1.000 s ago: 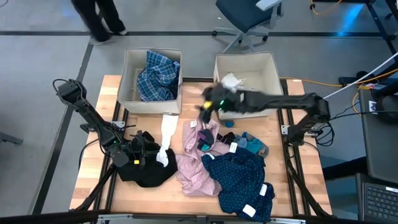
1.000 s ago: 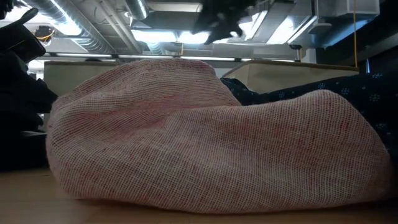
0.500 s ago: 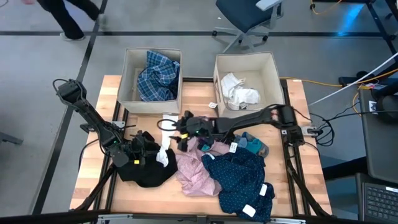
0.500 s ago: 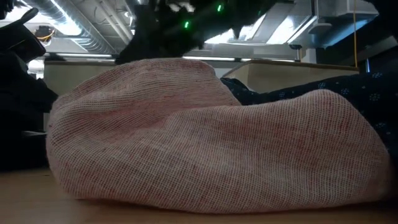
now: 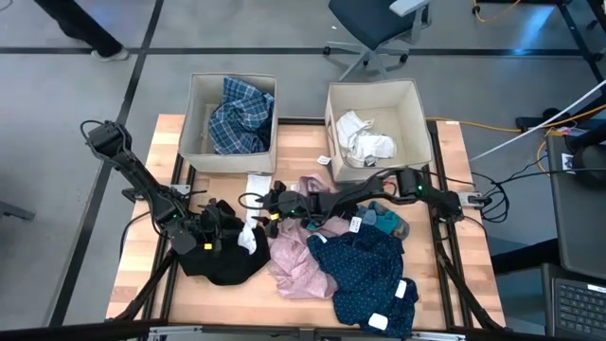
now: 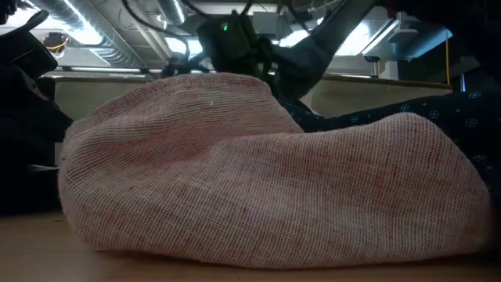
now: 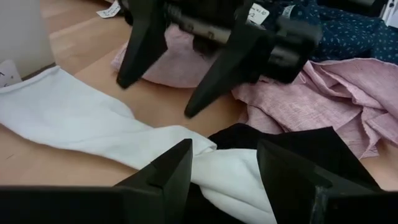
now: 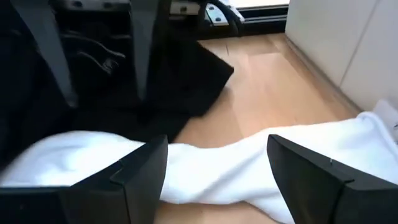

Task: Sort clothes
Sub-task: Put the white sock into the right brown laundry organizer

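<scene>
Straddling the white sock [image 8: 211,171] beside the black garment [image 5: 227,265] with the open, empty right end effector [image 5: 254,203], readying a pinch for sorting.

Most of the table, behind the pink garment [image 6: 258,172].

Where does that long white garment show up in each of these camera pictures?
High view: the long white garment lies mid-table, between the two grippers.
Low view: not in it.
Left wrist view: it runs across the wood toward the near fingers.
Right wrist view: it stretches between the fingers.
Shared landmark: the black garment beside it.
</scene>
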You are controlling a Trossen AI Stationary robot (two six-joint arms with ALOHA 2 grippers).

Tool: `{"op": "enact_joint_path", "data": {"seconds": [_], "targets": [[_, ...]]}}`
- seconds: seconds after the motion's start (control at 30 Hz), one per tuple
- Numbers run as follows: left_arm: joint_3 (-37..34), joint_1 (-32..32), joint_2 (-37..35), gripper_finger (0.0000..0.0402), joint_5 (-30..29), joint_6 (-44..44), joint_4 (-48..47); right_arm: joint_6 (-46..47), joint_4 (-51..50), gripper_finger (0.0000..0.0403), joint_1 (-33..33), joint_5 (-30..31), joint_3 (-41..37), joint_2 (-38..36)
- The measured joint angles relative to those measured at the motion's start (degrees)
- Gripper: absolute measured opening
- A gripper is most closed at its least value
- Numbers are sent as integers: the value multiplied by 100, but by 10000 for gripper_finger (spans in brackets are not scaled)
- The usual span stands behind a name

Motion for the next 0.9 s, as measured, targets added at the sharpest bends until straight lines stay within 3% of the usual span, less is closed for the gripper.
{"op": "enact_joint_path", "data": {"seconds": [0.33, 0.43, 0.57, 0.8, 0.9], "targets": [[0, 0, 0, 172, -9, -1, 4, 11, 208, 273, 0, 105, 28, 606], [0, 0, 0, 172, -9, -8, 3, -9, 300, 255, 0, 104, 39, 705], [0, 0, 0, 172, -9, -29, 4, -29, 215, 190, 0, 106, 37, 721], [0, 0, 0, 172, -9, -36, 4, -47, 108, 27, 1, 309, 158, 742], [0, 0, 0, 172, -6, -47, 4, -187, 80, 13, 2, 333, 222, 743]]}}
